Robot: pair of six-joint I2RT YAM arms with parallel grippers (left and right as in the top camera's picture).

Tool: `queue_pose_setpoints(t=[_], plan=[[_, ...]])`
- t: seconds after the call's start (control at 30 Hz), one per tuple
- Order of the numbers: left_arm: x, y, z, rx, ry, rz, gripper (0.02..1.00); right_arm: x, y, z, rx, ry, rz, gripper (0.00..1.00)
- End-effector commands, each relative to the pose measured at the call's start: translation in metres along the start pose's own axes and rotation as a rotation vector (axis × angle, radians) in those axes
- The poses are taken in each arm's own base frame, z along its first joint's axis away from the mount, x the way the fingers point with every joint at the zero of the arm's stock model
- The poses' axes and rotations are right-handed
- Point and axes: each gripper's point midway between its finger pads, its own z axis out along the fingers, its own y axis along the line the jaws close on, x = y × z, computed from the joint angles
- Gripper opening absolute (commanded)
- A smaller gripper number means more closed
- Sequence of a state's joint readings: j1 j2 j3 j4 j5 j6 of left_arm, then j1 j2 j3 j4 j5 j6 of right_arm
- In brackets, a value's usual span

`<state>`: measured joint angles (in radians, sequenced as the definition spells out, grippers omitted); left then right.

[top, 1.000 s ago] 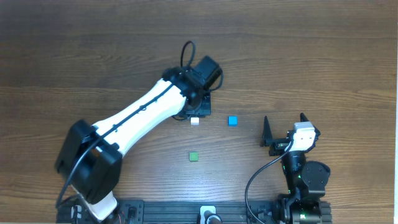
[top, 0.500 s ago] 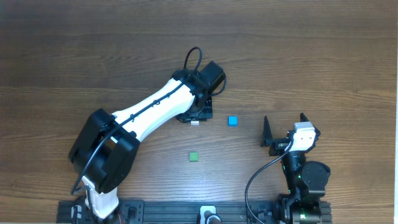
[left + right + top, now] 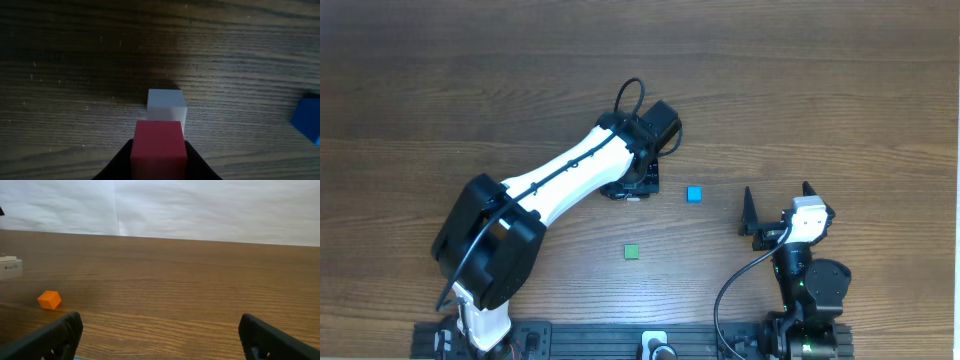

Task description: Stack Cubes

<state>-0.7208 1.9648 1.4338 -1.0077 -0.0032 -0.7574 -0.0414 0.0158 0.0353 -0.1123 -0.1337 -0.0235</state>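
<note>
red cube (image 3: 158, 147) sits clamped between the fingers of the left gripper (image 3: 159, 167), which hangs low over the table (image 3: 820, 80) a little above the middle of the top view. white cube (image 3: 166, 105) rests on the wood just beyond the red one, on the side away from the wrist. their near edges overlap in the left wrist view, so i cannot tell whether the two touch. the faces of both cubes run about parallel, and the white one sits slightly off the red one's centre line. that small offset is what the next move turns on. by my judgement, the red cube has to travel a short way forward and a touch sideways before it can be set square on the white top. blue cube (image 3: 694, 194) lies apart to the right of the pair in the top view, and green cube (image 3: 631, 252) lies below them near the frame's centre. right gripper (image 3: 777, 200) is parked at the lower right with fingers spread wide and nothing between them, so the left arm is the nearer one. an orange cube (image 3: 49, 300) lies farther off on the table.
</note>
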Motion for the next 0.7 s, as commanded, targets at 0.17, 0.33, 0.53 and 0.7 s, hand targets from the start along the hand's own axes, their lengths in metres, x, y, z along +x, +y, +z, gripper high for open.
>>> queue_pose_setpoints(t=[0.17,0.33,0.53,0.7], plan=[[0.0003,-0.0027,0.0134,-0.005,0.025,-0.019,0.161,0.0013,0.0024,0.0,-0.014,-0.003,-0.001,0.991],[-0.002,-0.0048,0.0136,0.004,0.016,-0.019,0.163,0.0013,0.0025,0.0,-0.014,-0.003,-0.001,0.991],[-0.0027,-0.0054,0.0135,0.006,0.013,-0.019,0.167,0.0013,0.0024,0.0,-0.014,-0.003,-0.001,0.991],[-0.0026,-0.0053,0.0141,0.005,0.014,-0.019,0.169,0.0012,0.0025,0.0,-0.014,-0.004,-0.001,0.993]])
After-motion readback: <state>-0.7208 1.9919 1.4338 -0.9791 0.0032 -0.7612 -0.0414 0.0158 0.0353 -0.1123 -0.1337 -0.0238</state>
